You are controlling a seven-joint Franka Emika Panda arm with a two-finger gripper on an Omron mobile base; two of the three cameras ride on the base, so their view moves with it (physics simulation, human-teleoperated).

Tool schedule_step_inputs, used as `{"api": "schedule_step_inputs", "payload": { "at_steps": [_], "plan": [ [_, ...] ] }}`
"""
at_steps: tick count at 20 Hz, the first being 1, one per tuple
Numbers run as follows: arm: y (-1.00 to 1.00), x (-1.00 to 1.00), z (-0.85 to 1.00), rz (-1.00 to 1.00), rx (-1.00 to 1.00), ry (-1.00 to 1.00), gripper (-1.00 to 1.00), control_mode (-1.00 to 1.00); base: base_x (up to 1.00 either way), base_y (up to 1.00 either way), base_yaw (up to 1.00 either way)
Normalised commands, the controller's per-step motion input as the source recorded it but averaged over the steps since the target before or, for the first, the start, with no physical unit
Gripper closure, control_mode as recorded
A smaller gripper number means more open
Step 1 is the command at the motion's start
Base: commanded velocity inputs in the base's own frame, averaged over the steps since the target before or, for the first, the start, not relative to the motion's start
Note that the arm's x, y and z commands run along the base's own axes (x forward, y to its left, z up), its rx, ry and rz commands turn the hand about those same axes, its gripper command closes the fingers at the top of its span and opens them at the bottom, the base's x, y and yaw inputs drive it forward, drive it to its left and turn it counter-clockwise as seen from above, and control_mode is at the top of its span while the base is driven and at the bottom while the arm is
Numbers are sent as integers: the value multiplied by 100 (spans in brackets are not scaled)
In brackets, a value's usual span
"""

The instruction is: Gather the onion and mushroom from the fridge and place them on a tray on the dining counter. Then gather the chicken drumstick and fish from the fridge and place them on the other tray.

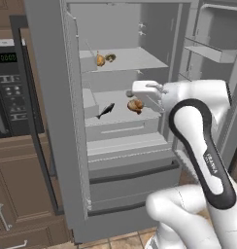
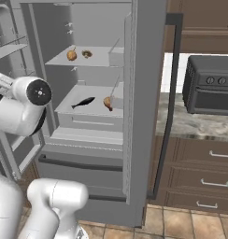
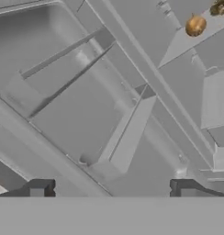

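The fridge (image 1: pixel 52 97) (image 2: pixel 144 93) stands with its doors open. On its upper shelf the round orange-brown onion (image 1: pixel 100 60) (image 2: pixel 71 55) (image 3: pixel 195 26) sits beside the small brown mushroom (image 1: pixel 110 57) (image 2: pixel 87 54) (image 3: pixel 219 8). One shelf lower lie a slim dark fish (image 1: pixel 105 110) (image 2: pixel 83 102) and, to its right, the tan chicken drumstick (image 1: pixel 135 105) (image 2: pixel 108 102). My gripper (image 1: pixel 130 92) (image 3: pixel 112 188) hovers in front of the fridge, facing the open left door, rolled to one side. Its jaws are wide open and empty. The trays and dining counter are out of view.
The open right door's shelves (image 1: pixel 208 51) stand close to my arm. A dark wall oven (image 1: pixel 8 82) and wood drawers flank the fridge on the left. A black countertop oven (image 2: pixel 211 88) sits on a stone counter to the right. Bottom fridge drawers (image 1: pixel 135 180) are shut.
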Motion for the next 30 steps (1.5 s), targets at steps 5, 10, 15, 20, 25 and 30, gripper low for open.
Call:
{"api": "schedule_step_inputs", "payload": {
  "at_steps": [5,10,15,20,25,30],
  "plan": [
    [-39,-53,18,-28,-25,13,-100,-100,0,0,0],
    [-25,-68,0,-19,-26,13,-100,-100,0,0,0],
    [-13,-70,-30,-3,-28,-3,-100,-100,0,0,0],
    [-37,-28,-23,4,-22,0,-100,-100,0,0,0],
    [-21,-4,-12,0,-17,1,-100,-100,0,0,0],
    [0,-3,-9,0,-9,7,-100,-100,0,0,0]
  ]
}}
